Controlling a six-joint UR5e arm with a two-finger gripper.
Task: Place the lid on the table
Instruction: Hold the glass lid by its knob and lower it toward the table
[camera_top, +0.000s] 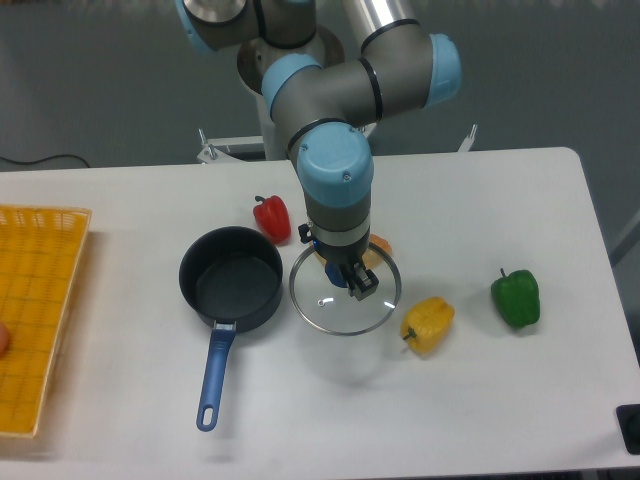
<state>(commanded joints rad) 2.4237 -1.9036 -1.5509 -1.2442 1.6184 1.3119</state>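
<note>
One pincer (358, 285) gripping lid (344, 291), beside saucepan (231, 277), above table (480, 390)

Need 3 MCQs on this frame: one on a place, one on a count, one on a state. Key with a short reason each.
1. Where is the lid relative to the saucepan?
A. On top of the saucepan
B. To the image right of the saucepan, beside it
C. In the yellow-orange tray

2. How many peppers can be clearly made out on the table?
A. One
B. Three
C. Five

3. What is the state of the saucepan?
A. Uncovered, with an empty dark interior
B. Covered by the lid
C. Tipped on its side

Answers:
1. B, the glass disc with its silver rim lies to the right of the pan, with the gripper over its middle.
2. B, there is a red pepper, a yellow pepper and a green pepper; something orange behind the gripper is too hidden to name.
3. A, the pan's rim is open and its dark bottom shows.
</note>
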